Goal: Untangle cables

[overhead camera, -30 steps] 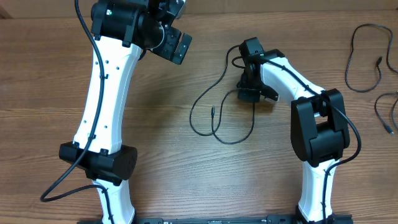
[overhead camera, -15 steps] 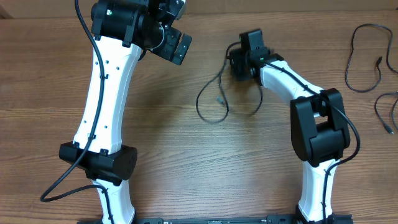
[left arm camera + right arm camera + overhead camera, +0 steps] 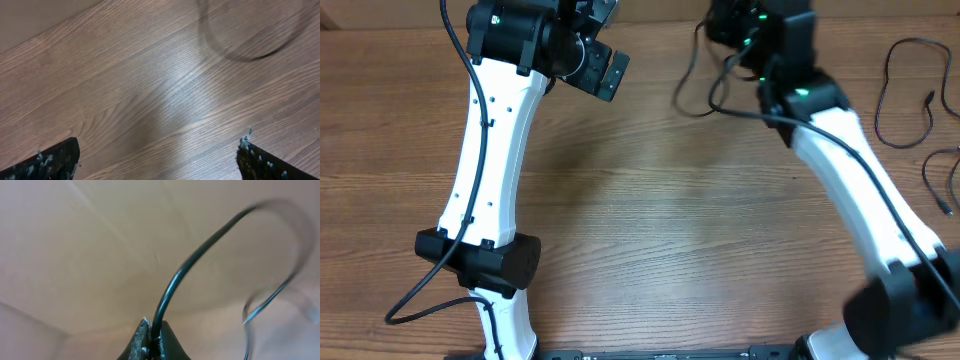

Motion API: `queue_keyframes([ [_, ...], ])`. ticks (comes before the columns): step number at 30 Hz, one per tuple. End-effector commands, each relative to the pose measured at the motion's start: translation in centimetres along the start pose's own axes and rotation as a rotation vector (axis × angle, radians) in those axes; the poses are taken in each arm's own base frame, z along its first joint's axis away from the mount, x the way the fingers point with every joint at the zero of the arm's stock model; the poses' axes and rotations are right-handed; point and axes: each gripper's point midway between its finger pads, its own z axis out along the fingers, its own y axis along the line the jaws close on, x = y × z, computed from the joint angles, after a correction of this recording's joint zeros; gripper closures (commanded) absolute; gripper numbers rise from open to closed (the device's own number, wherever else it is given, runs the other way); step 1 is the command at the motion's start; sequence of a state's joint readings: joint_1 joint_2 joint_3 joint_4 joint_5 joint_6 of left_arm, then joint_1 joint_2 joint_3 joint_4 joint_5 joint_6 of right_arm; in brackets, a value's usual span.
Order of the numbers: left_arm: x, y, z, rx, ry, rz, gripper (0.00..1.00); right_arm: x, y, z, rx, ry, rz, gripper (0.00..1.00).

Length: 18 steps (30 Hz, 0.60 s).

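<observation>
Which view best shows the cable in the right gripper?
The right wrist view: the cable rises sharp from the right gripper's shut jaws. Overhead shows its loops hanging blurred near the top edge, with the grip itself unclear. Left wrist catches only a blurred dark arc, probably the same cable.

- The thin black cable [image 3: 175,287] in the right gripper [image 3: 152,341] smears into blur at its far loop, and overhead its plug ends cannot be made out.
- The left gripper [image 3: 157,162] shows only black fingertips, cut off by the wrist view's lower edge.
- A loose thin black cord [image 3: 930,175] runs off the overhead's right edge.
</observation>
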State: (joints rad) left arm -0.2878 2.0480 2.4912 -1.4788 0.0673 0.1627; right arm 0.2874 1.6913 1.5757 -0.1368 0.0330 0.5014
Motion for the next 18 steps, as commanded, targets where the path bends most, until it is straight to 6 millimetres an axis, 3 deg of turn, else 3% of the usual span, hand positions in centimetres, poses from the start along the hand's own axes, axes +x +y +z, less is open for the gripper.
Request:
queue_keyframes([
  [1,0.1,0.2,0.4,-0.007,0.006,-0.008,0.00,-8.0,0.1,-5.4,0.138,-0.253,-0.262,0.96],
  [7,-0.2,0.2,0.4,-0.008,-0.002,-0.007,0.00,-19.3,0.9,-16.8,0.373,-0.702,-0.359,0.96],
  [11,-0.2,0.2,0.4,-0.008,-0.003,-0.008,0.00,-24.2,1.6,-24.0,0.542,-0.937,-0.479,0.96],
  [15,-0.2,0.3,0.4,-0.008,-0.004,-0.007,0.00,-26.7,-0.4,-27.2,0.729,-1.015,-0.597,0.96],
  [18,-0.3,0.2,0.4,-0.008,-0.007,-0.007,0.00,-28.0,-4.7,-28.5,0.892,-0.990,-0.620,0.96],
])
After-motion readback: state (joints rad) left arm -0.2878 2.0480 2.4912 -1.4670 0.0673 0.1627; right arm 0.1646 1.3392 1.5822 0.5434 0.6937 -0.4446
